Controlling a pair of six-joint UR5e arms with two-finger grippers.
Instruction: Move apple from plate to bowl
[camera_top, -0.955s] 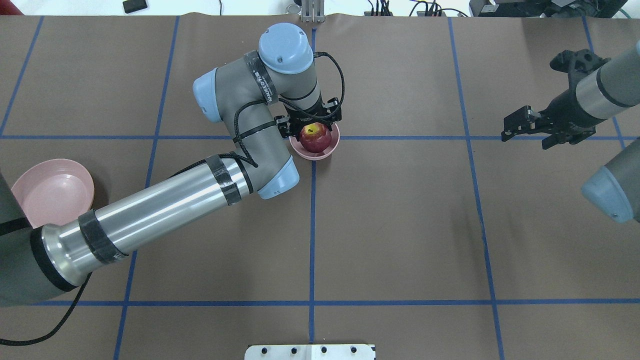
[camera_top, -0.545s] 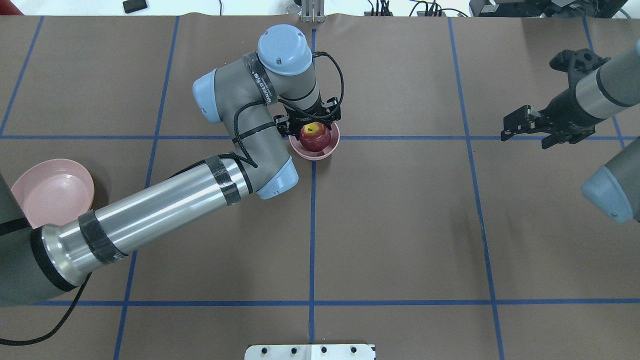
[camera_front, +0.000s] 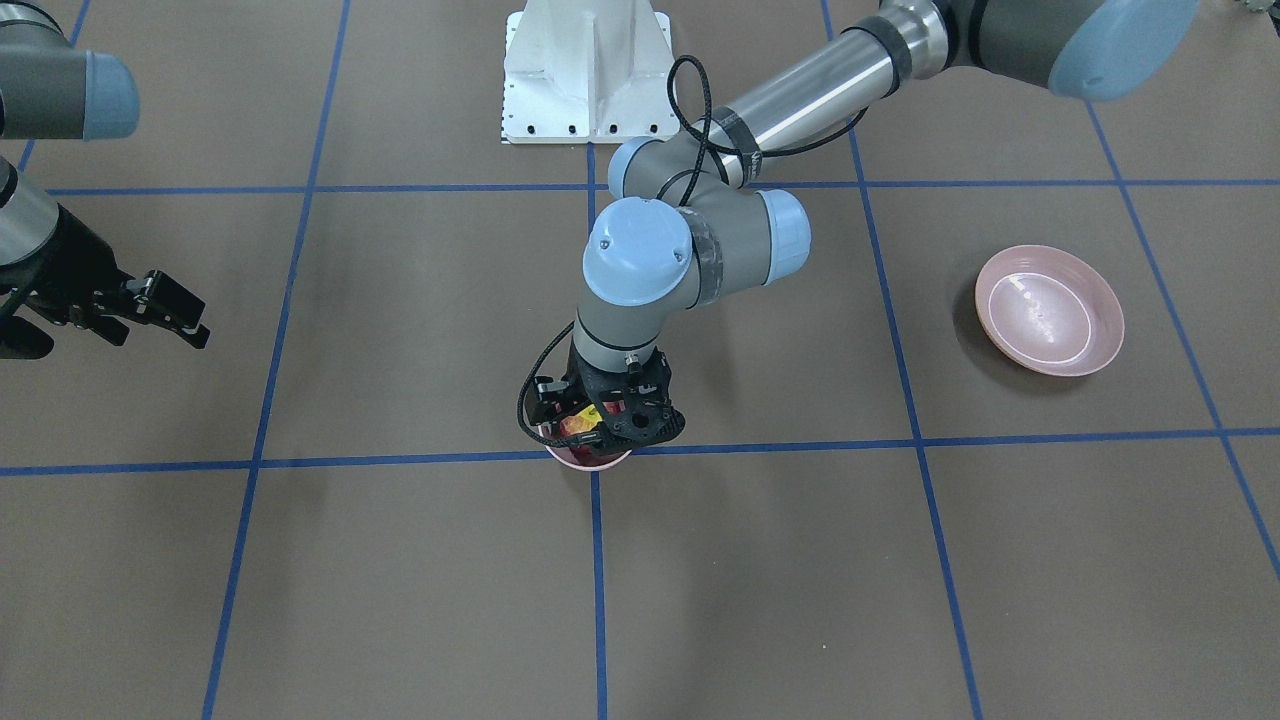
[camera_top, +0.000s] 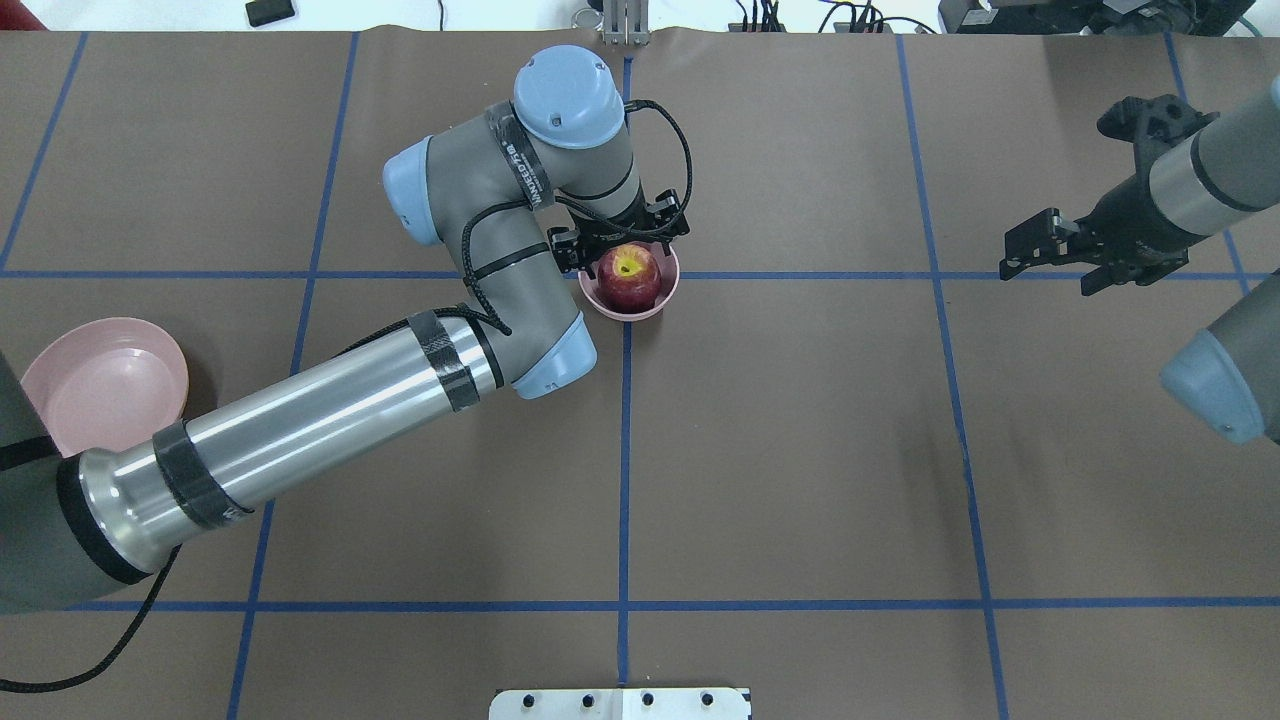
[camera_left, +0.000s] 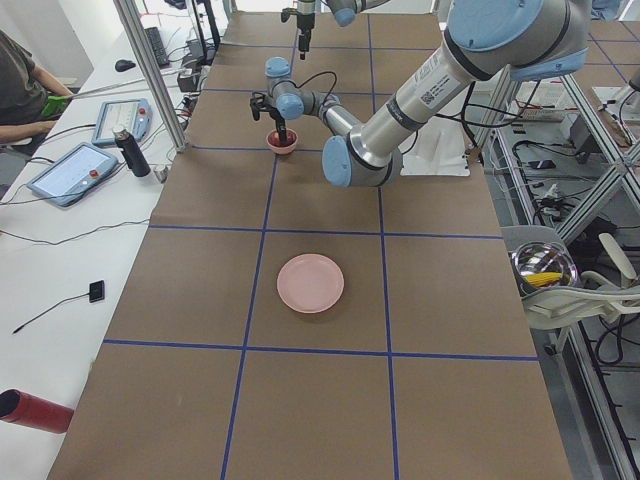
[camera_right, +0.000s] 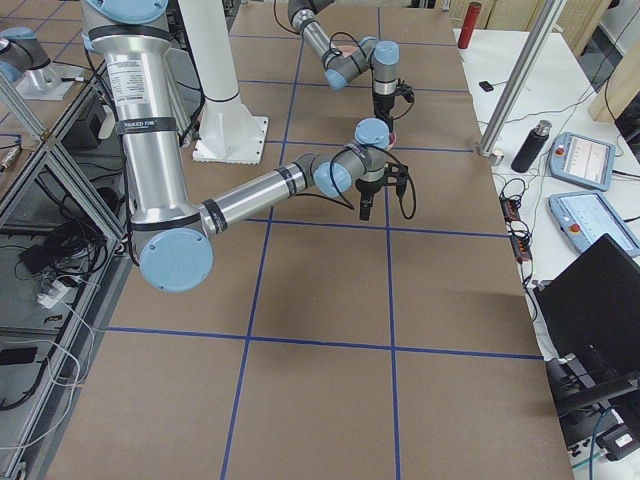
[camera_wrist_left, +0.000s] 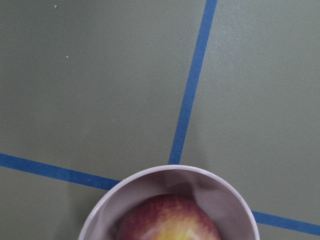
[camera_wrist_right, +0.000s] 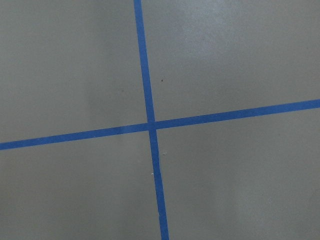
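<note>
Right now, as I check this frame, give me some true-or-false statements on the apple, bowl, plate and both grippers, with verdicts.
The apple sits in the small pink bowl. True.
The pink plate holds a second apple. False: it is empty.
The right gripper hangs over the bowl. False: it is over the table, far aside.
The left gripper is at the bowl, open. True.

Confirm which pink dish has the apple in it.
The small deep bowl at the centre tape cross, under the left gripper, holds the apple; the wide plate is empty.
</note>
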